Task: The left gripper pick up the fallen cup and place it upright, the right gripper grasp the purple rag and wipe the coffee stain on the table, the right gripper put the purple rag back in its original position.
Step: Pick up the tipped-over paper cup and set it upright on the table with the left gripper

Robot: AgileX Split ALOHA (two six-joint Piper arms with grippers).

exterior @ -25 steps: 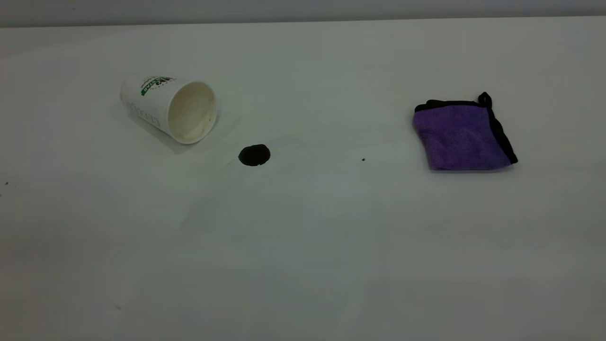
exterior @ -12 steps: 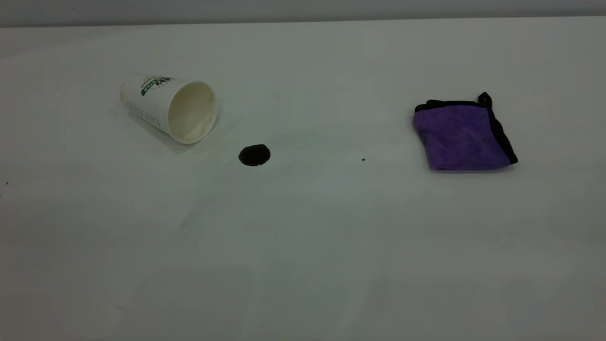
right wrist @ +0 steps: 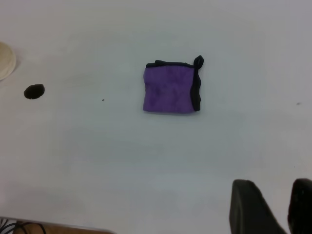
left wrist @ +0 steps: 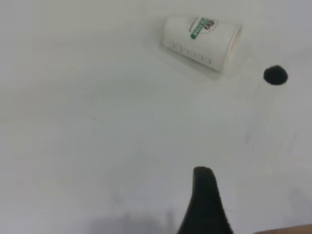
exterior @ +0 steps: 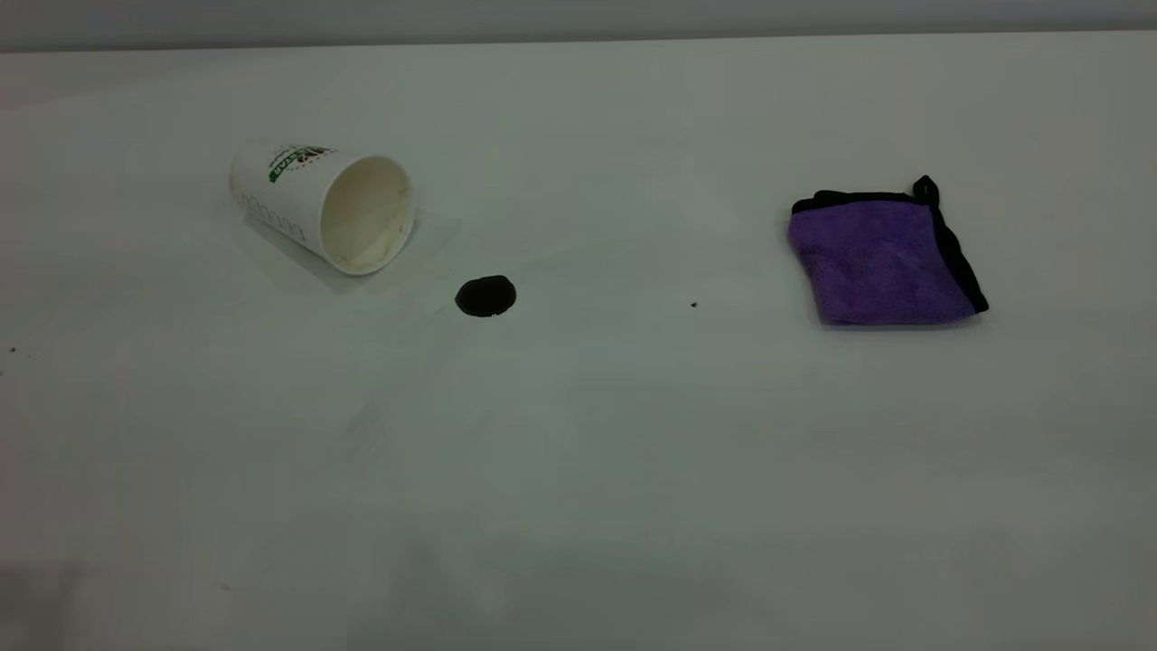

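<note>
The white paper cup (exterior: 325, 206) lies on its side at the table's (exterior: 578, 470) left, mouth facing the front right; it also shows in the left wrist view (left wrist: 200, 41). The dark coffee stain (exterior: 485, 297) sits just in front and right of the mouth, and shows in both wrist views (left wrist: 275, 75) (right wrist: 34, 91). The folded purple rag (exterior: 881, 260) lies flat at the right, black loop at its far corner. My left gripper (left wrist: 207, 202) hovers well short of the cup. My right gripper (right wrist: 275, 202) hovers short of the rag (right wrist: 169, 88), part open and empty. Neither gripper shows in the exterior view.
A tiny dark speck (exterior: 693, 305) lies between the stain and the rag. The table's back edge (exterior: 578, 41) meets a grey wall. A brown strip of the table's near edge (right wrist: 63, 226) shows in the right wrist view.
The cup, the stain and the rag have not moved. Faint shadows on the near part of the table have shifted.
</note>
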